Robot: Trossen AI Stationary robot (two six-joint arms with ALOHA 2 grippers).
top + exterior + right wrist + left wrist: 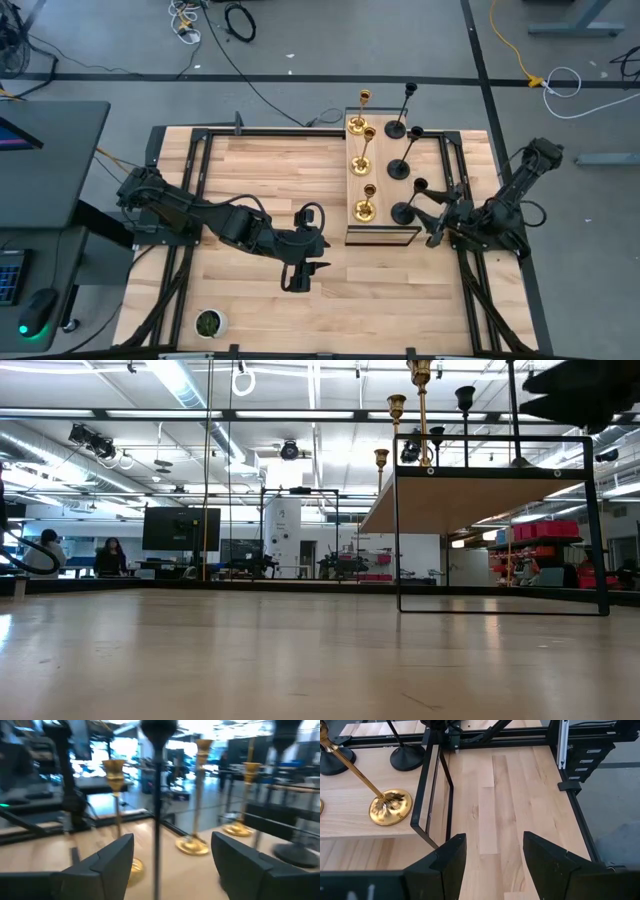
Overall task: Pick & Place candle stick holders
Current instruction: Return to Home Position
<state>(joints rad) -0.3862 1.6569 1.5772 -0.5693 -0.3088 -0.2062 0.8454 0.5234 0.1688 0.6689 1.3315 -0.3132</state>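
Pale wooden table (260, 170), grey workshop floor beyond. Nearest, short of the shelf (385, 195): left gripper (297, 283), jaws half open, holding nothing. Beside the shelf's near corner: right gripper (432, 228), fingers parted, with the stem of the nearest black candle holder (403, 211) seen between them, clear of both. On the shelf top, two rows running away: three shiny gold candle holders (362, 163) toward the left arm, three matte black candle holders (398, 168) toward the right. All upright, each with a round base, thin stem and small cup. In the low view, bases hidden behind the shelf board and tallest tops cut off.

Shelf (380, 195) sits right of middle on the desk (260, 180), six candle stick holders (364, 210) on it in two side-by-side rows. Plant pot (209, 323) sits way off at a left corner.
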